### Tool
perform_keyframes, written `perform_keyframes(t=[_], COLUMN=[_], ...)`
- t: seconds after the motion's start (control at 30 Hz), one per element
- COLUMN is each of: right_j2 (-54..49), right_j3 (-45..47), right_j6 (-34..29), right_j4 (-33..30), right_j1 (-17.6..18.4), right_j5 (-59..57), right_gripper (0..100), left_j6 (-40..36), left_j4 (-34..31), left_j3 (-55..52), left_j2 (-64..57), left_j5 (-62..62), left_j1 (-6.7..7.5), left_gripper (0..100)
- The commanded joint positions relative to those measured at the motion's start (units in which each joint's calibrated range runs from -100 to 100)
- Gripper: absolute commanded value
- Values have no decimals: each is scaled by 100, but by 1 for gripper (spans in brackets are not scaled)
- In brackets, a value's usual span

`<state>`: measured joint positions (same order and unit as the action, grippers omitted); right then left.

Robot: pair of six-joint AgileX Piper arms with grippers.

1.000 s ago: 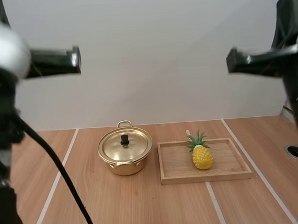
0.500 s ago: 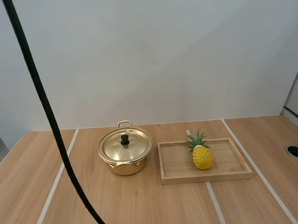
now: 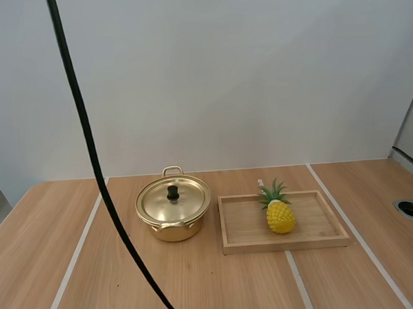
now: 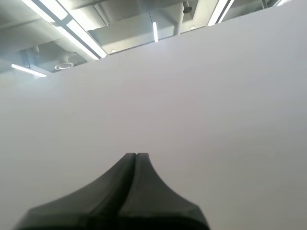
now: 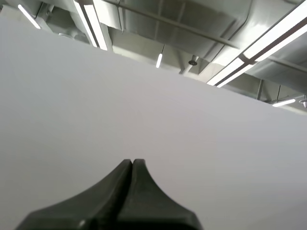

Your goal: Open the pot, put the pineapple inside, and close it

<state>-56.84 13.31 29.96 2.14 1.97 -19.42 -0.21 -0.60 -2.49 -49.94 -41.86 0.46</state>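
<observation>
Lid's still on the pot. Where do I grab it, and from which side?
Take the lid by its black knob, coming straight down from above. The knob stands upright at the centre, while the lid's rim sits close on the pot, leaving little edge to pinch.

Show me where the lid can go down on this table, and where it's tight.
The widest bare table lies left of the pot and along the front, nearer than the pot and the wooden tray. The tray's right half, beside the pineapple, is also free. Tight: the narrow gap between pot and tray.
</observation>
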Motion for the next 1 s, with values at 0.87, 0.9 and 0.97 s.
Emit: perform_keyframes(t=[0.87,0.9,0.97], right_j2=[1299,1349,1483], right_j3=[-36,-36,-23], right_j6=[-393,-412,-537], right_j4=[-718,-769,-846], right_j1=[3,3,3], right_j5=[-2682,-2822,-3141], right_gripper=[0,0,0], left_j6=[231,231,284], left_j4=[95,119,195], left_j3=[47,47,47], left_j2=[1385,1384,1518], left_j5=[-2245,-2264,-2538], left_j1=[-7,-7,-7], left_gripper=[0,0,0])
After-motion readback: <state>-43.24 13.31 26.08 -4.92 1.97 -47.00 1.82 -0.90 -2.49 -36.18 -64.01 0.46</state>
